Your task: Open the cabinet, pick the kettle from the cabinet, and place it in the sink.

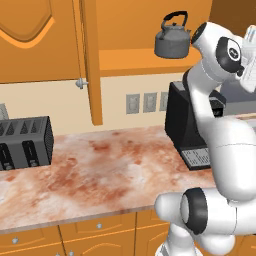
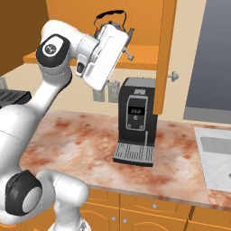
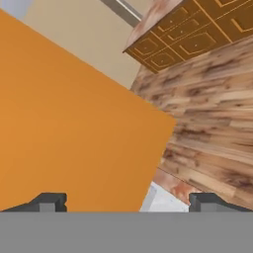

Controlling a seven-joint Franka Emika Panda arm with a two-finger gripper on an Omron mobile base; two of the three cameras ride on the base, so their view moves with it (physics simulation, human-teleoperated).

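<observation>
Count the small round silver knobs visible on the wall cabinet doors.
2: one knob on the open door's edge in the left base view, another knob on the other open door in the right base view. Others may be hidden.

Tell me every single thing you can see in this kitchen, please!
Squat grey metal kettle: one, grey with a black arched handle, on the shelf inside the open cabinet.
Tall orange-brown wooden cabinet: one, on the wall, its doors swung open.
Black boxy coffee machine: one, on the counter below the kettle.
Black slotted toaster: one, at the counter's left end.
Reddish marble counter: one, with orange drawers under it.
Light grey steel sink: one, set in the counter at the right.
Grey wall sockets: a row, on the beige wall behind the counter.
White robot arm: one, with dark joints, raised to shelf height.
Hand: one, dark fingertips wide apart, holding nothing.
</observation>
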